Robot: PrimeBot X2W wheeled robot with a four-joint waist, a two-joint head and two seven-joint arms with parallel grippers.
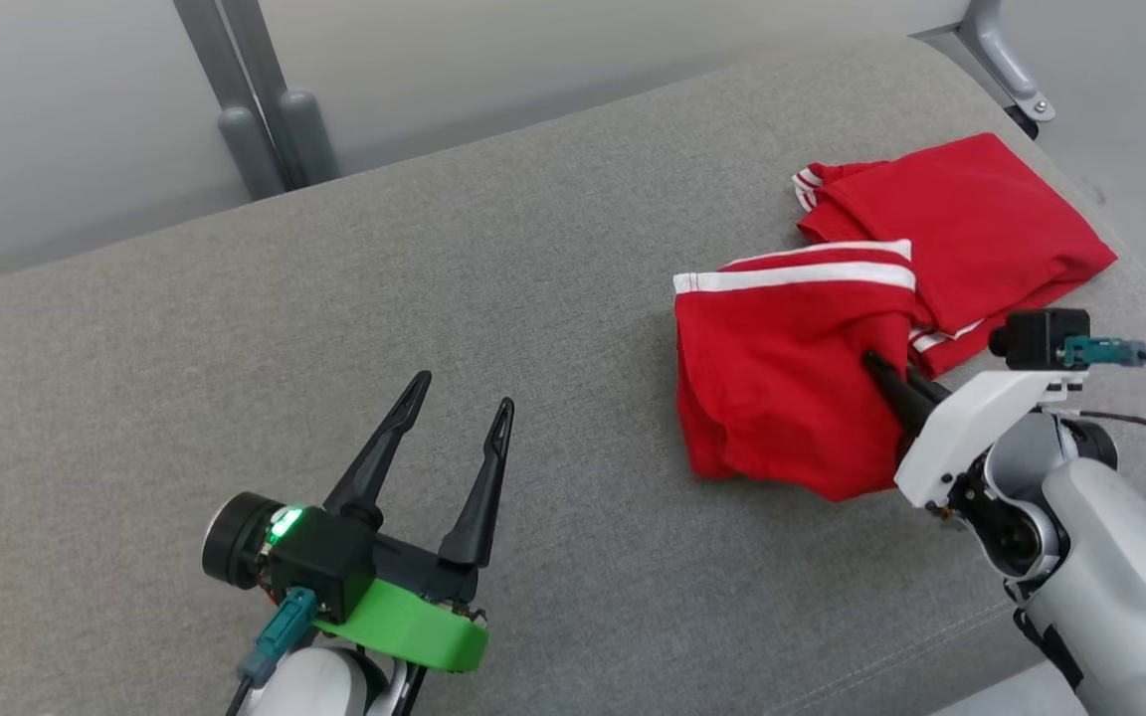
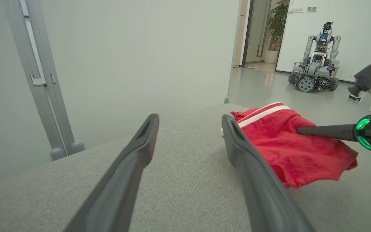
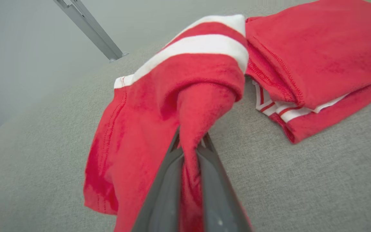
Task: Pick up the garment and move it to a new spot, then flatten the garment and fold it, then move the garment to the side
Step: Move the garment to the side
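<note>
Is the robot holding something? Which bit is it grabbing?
The right gripper pinches a bunched-up fold of the red garment with white stripes, just beside its striped band. The left gripper is open and holds nothing.

On the cushion (image 1: 533, 298), the garment (image 1: 881, 318) lies to the right with the right gripper (image 1: 876, 366) at its near edge, the left gripper (image 1: 464, 392) well apart leftward.

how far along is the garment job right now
Near the end. Grasp done: right gripper is shut on a pinch of the red garment. In hand: moving the folded garment aside, cloth partly raised off the grey cushion. To do: finishing the move aside and letting go; the garment is folded, and the left gripper is open, apart from it.
</note>
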